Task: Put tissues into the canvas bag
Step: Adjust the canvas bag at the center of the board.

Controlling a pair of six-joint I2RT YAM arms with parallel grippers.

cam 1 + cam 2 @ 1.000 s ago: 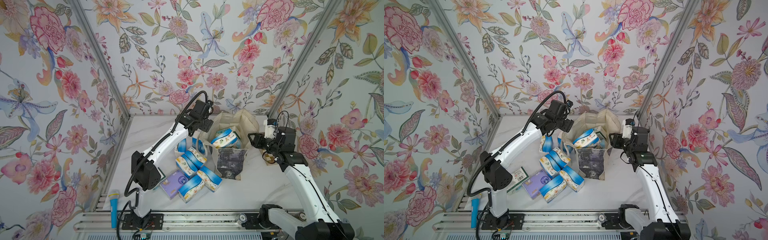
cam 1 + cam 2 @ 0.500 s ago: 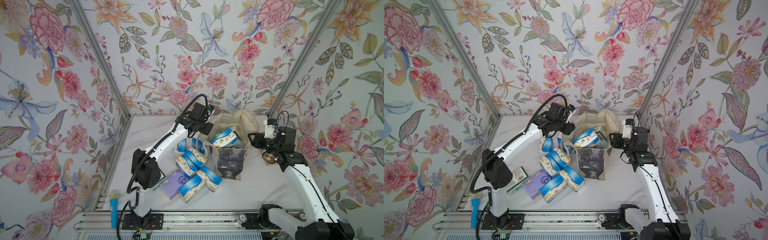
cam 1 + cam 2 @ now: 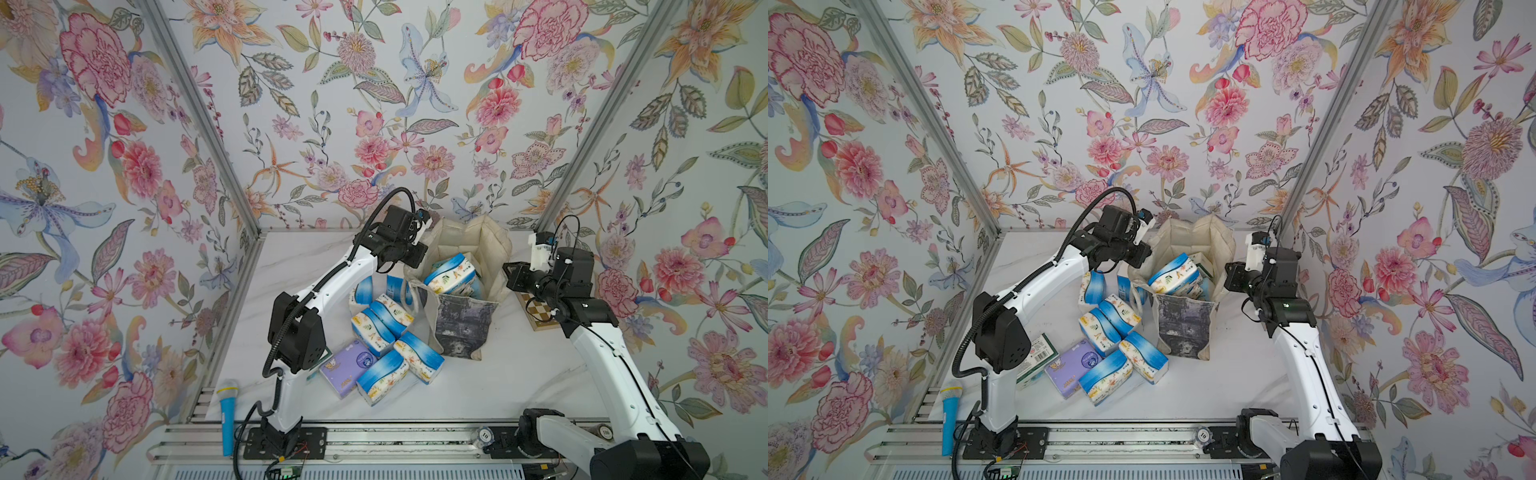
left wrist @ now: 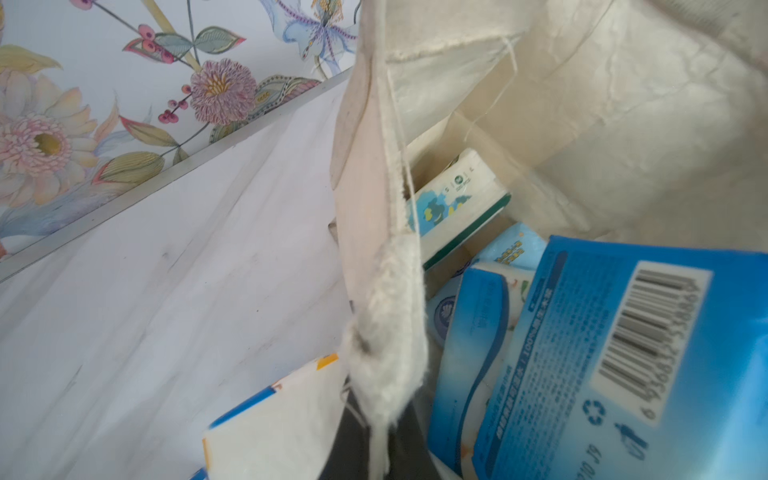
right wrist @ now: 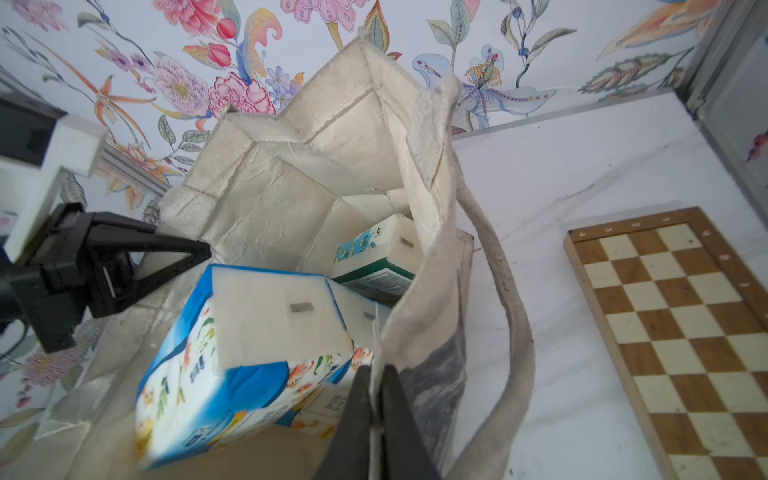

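Partly done: several blue-and-white plastic-wrapped tissue packs [image 3: 451, 272] sit inside the cream canvas bag [image 3: 465, 328]. Roughly eight wait beside it on the white table [image 3: 519, 374] (one lilac). Left gripper [image 5: 204, 250] and right gripper [image 5: 376, 419] are both clamped on its rim.

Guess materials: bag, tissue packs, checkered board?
The canvas bag: cream woven cloth, matte; frayed hem, creases. The tissue packs: thin printed plastic film, slightly glossy. The chessboard: apparently wood, satin; grain visible in frame and dark squares.

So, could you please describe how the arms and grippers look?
Left arm and right arm: white links, black joint housings. A black corrugated cable runs along the left arm, thin black wires along the right. Jaws are black, slim, tapering.
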